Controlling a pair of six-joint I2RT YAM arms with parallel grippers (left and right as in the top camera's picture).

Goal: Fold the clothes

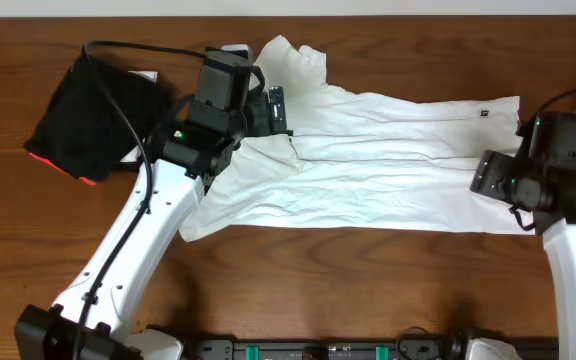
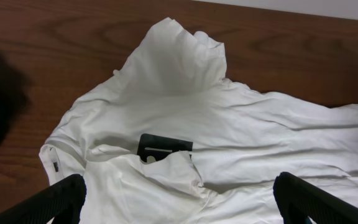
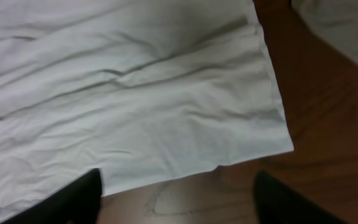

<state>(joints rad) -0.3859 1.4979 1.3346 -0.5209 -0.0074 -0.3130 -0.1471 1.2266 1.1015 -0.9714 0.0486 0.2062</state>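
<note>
Lying beside T-shirt (image 1: 388, 150): black garment (image 1: 83, 120) | left claw (image 2: 179, 202) spread above it

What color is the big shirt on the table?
The shirt is white, best seen in the overhead view.

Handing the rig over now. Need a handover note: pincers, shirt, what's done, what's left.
Left pincer: open, holding nothing, above the rumpled collar end.
Right pincer: open, holding nothing, above the hem corner.
White T-shirt: stretched lengthwise across the table, one sleeve bunched upward. Black garment lies by the left arm, not part of the job.
Done: the shirt looks folded once along its length, untidily.
Left: likely tuck the sleeve, smooth the cloth, then fold crosswise.
</note>
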